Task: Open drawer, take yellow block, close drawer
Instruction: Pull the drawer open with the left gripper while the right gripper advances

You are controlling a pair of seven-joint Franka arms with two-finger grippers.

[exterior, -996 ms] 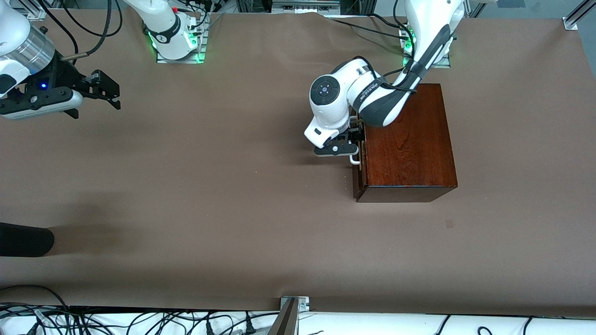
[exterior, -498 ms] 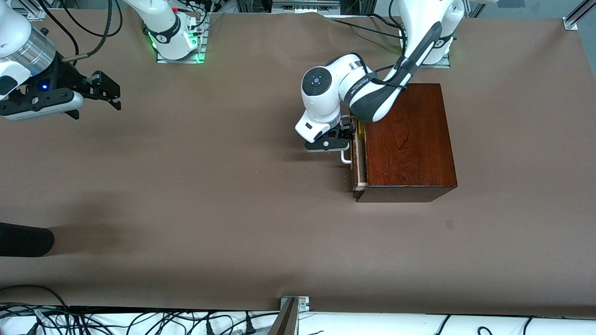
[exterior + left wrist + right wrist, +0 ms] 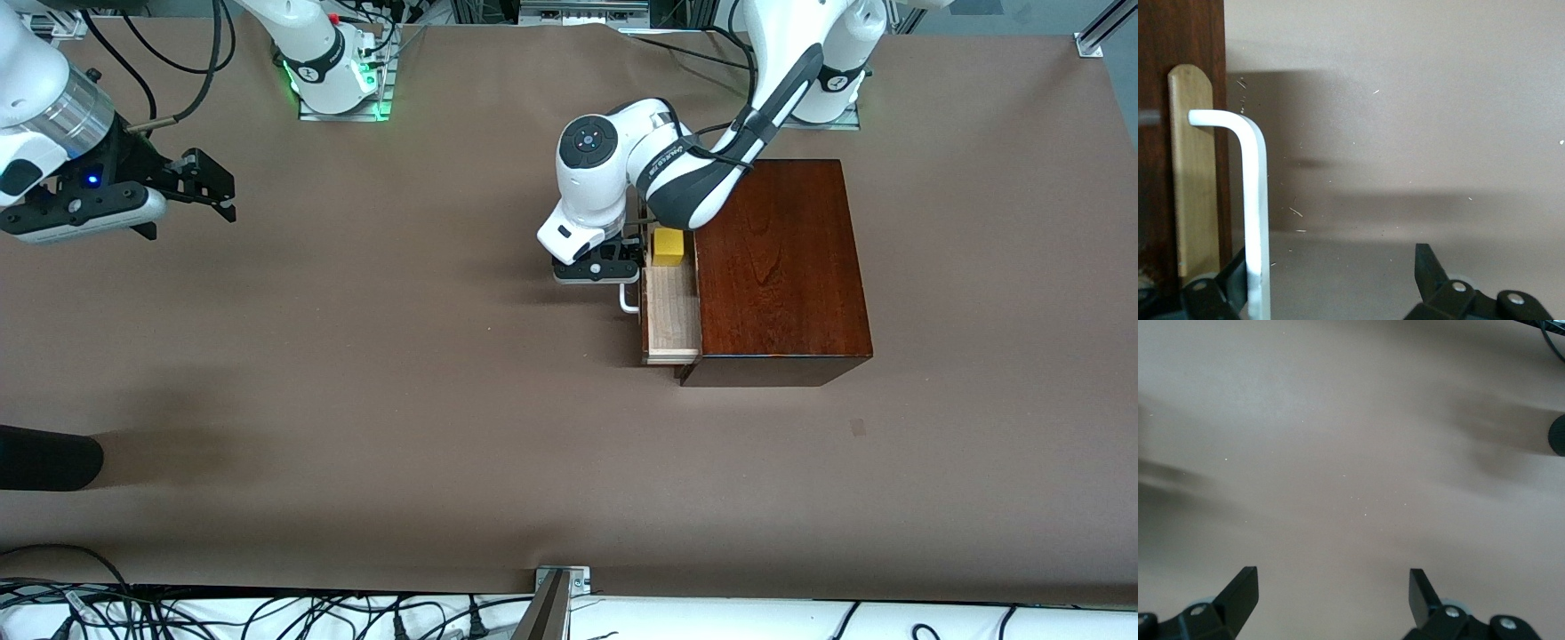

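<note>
The dark reddish-brown wooden box (image 3: pixel 778 267) stands near the left arm's base. Its drawer (image 3: pixel 671 311) is pulled partly out and shows its pale wood inside. The yellow block (image 3: pixel 668 246) sits in the drawer at the end farther from the front camera. My left gripper (image 3: pixel 622 267) is open at the white bar handle (image 3: pixel 629 300). In the left wrist view the handle (image 3: pixel 1255 200) lies between the fingers, close against one finger (image 3: pixel 1237 275), and the gripper (image 3: pixel 1331 273) stays wide open. My right gripper (image 3: pixel 204 182) is open and empty, waiting in the air over the right arm's end of the table (image 3: pixel 1331 587).
A dark rounded object (image 3: pixel 44 458) pokes in at the right arm's end of the table, nearer the front camera. A metal bracket (image 3: pixel 560 587) and cables run along the table's front edge. Brown tabletop (image 3: pixel 400 356) spreads between the arms.
The drawer has slid out of the box, drawn by my left gripper moving toward the right arm's end. The yellow block has come into view. The right gripper has barely shifted.
</note>
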